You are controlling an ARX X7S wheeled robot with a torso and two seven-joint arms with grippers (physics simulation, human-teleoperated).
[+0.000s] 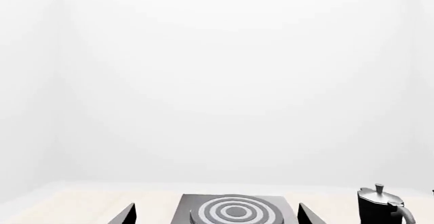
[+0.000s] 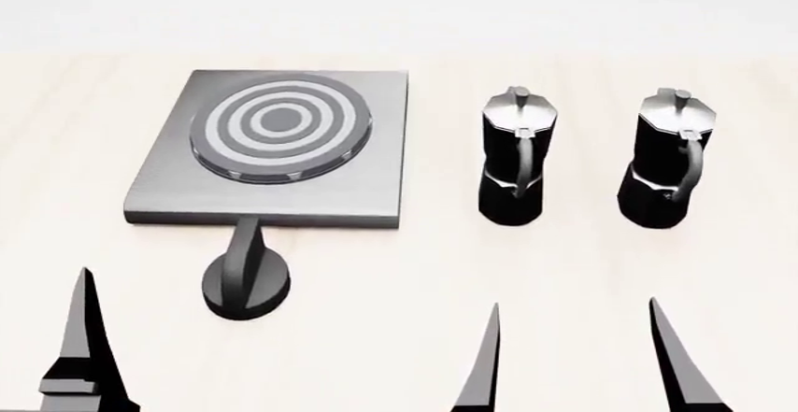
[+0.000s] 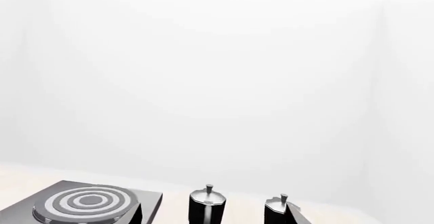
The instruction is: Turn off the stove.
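Standing right of stove [image 2: 168,183], two lidded moka pots [image 2: 514,155], contents hidden

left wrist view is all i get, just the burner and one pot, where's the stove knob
Observer: The knob sits on the table just in front of the stove, near the middle of its front edge, nearer the robot.
Operator: anything on the burner
Observer: No, the burner is bare.
Operator: only one pot then
Observer: Two. The first moka pot and the second moka pot stand side by side, right of the stove.
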